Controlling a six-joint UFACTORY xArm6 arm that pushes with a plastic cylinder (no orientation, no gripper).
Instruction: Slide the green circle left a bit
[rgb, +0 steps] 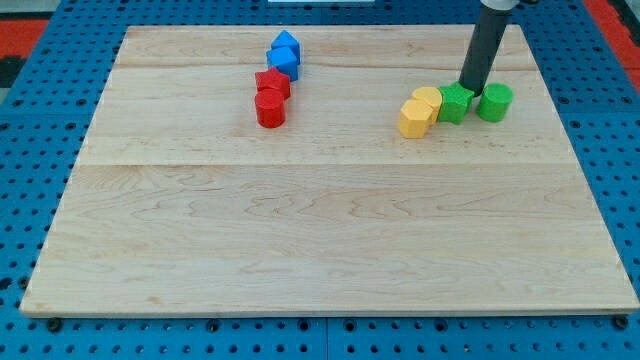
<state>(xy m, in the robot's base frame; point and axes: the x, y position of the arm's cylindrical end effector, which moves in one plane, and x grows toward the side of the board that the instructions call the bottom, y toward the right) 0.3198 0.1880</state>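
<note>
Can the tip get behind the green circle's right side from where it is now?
Probably yes. My tip sits between the green circle and the other green block; the board right of the circle looks unobstructed.

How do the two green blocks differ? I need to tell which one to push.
The green circle is a smooth round cylinder, while the green star-like block has notched sides. The circle stands alone at the view's right; the other touches a yellow block. My tip sits between them, just behind. Both are the same green and similar in size.
</note>
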